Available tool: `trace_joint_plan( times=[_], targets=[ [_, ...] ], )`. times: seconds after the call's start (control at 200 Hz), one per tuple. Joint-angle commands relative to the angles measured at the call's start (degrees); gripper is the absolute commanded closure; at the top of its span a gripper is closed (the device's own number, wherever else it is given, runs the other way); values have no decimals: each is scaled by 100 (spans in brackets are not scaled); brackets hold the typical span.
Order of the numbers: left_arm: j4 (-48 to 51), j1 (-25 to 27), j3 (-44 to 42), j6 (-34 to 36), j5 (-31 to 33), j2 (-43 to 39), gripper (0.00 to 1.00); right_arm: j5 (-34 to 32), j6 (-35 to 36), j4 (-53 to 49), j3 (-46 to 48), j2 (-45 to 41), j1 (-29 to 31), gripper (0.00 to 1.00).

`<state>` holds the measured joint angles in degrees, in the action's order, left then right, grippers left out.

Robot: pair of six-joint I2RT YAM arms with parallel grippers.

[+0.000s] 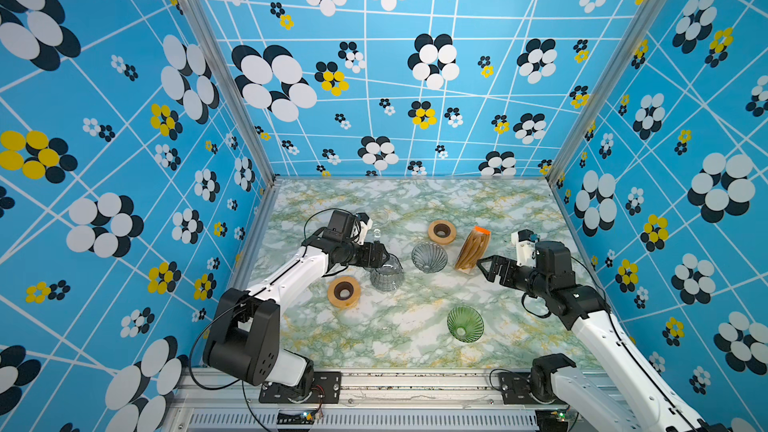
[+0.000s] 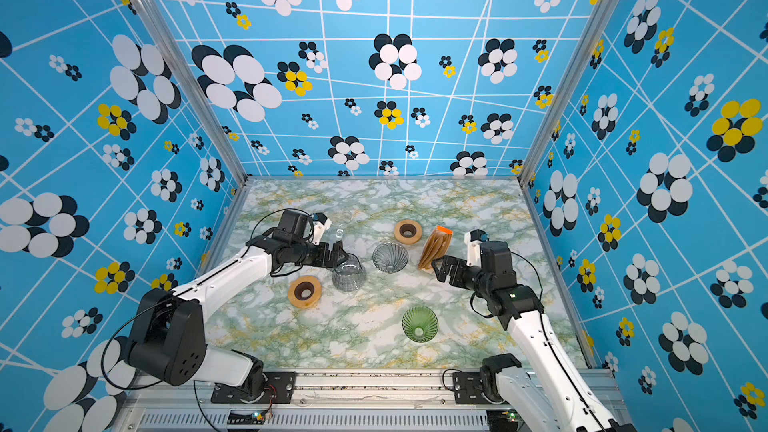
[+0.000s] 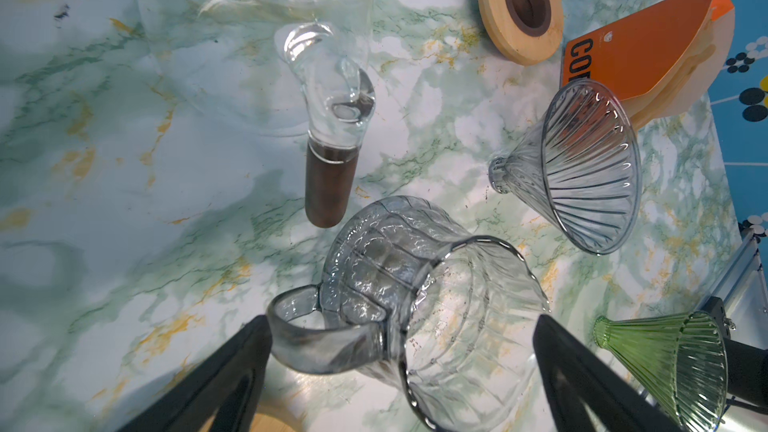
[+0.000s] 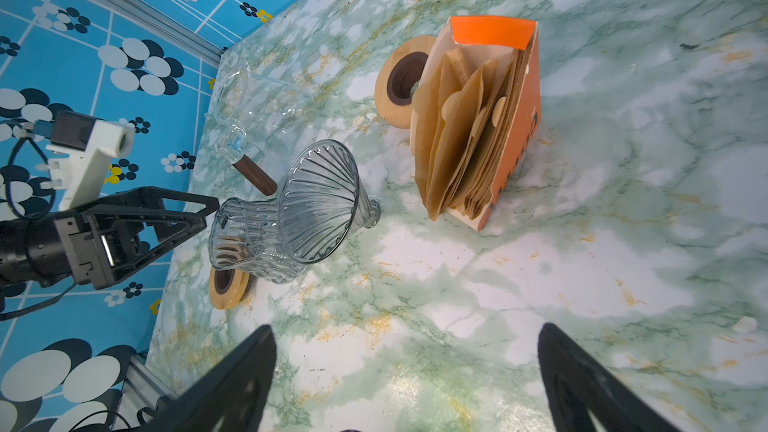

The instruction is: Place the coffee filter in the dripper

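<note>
Brown paper coffee filters [image 4: 465, 139] stand in an orange cardboard box [image 3: 636, 56] lettered "CO", right of the grey ribbed glass dripper [image 1: 429, 257]. Both tools released: left tool [image 3: 401, 322] astride a grey glass jug [image 1: 386, 276], right tool [image 4: 405, 328] near the box

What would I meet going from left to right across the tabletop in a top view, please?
In a top view: nearer wooden ring → grey glass carafe → grey dripper → box of coffee filters.

Dripper [image 1: 429, 257] in the middle, filter box [image 1: 473, 248] just right of it, wooden ring [image 1: 441, 231] behind, jug [image 1: 387, 274] left of the dripper, second ring [image 1: 343, 292] left of jug, another dripper [image 1: 465, 323] in front.
</note>
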<state>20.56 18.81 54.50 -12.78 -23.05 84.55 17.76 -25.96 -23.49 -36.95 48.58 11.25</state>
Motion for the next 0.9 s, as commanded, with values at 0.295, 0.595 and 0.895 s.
trace_joint_plan(
  times=[0.295, 0.595, 0.895],
  targets=[
    [-46, -24, 329, 372, -321, 284, 1, 45, 98, -35, 74, -94, 37, 1],
    [-109, 26, 124, 233, -500, 178, 3, 81, 102, -99, 30, -58, 33, 1],
    [-36, 218, -206, 51, -236, -363, 6, 20, 141, -102, -52, -1, 35, 1]
  ],
)
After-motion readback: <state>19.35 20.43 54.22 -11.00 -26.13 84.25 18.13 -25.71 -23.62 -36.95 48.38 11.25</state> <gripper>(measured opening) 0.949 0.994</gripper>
